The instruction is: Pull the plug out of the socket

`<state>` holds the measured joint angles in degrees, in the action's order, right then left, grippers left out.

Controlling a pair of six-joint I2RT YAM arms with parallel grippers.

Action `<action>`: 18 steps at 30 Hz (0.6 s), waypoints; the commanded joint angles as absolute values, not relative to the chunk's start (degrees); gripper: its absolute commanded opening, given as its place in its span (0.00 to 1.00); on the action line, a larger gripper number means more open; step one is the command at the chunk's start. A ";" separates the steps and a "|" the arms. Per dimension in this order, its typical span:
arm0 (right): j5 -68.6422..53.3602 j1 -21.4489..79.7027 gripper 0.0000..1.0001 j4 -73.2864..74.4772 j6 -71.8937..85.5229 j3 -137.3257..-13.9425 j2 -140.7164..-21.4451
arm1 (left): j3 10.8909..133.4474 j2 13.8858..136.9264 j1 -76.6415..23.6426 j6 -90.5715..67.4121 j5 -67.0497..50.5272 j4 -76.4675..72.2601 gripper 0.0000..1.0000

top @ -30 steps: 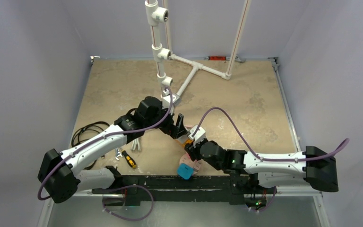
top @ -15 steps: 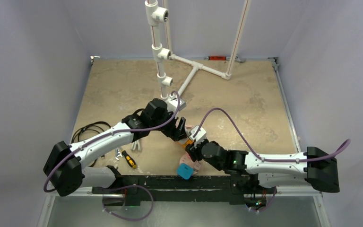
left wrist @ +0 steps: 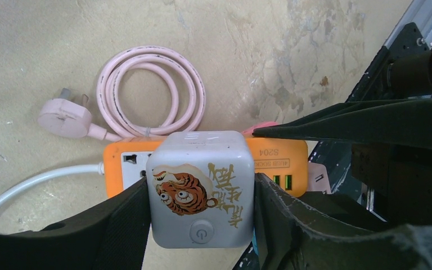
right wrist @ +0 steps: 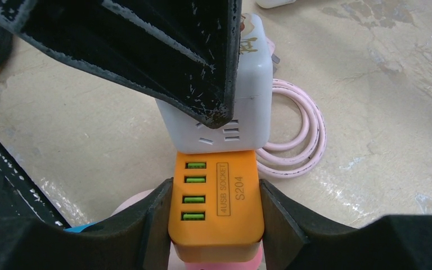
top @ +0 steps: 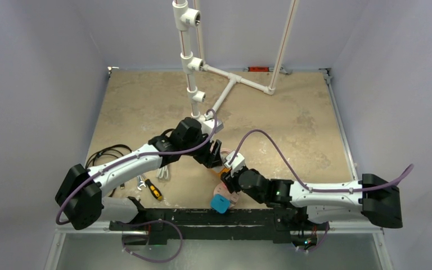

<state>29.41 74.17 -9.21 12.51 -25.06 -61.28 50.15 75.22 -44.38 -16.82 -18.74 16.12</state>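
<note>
White cube plug point(left wrist: 201, 169) is sitting lower centre of the left wrist view, plugged into orange socket strip point(right wrist: 216, 225). Left gripper point(left wrist: 201, 194) is pinching its flat sides and right gripper point(right wrist: 215, 194) is clamping the strip. Probably rigid, light and slick, so the flat faces are offering the best hold.

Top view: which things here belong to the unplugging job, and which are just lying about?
In the job: white cube plug, seated on the orange socket strip; left end effector, closed against the plug's sides; right end effector, clamped on the strip.

Lying about: pink coiled cable; screwdriver; black cable coil; white pipe frame; blue object.
</note>
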 commanded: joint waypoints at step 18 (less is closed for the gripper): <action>31.82 74.36 0.00 -12.06 11.11 -30.22 -68.03 | 50.68 70.54 -36.30 -16.80 -19.28 16.31 0.00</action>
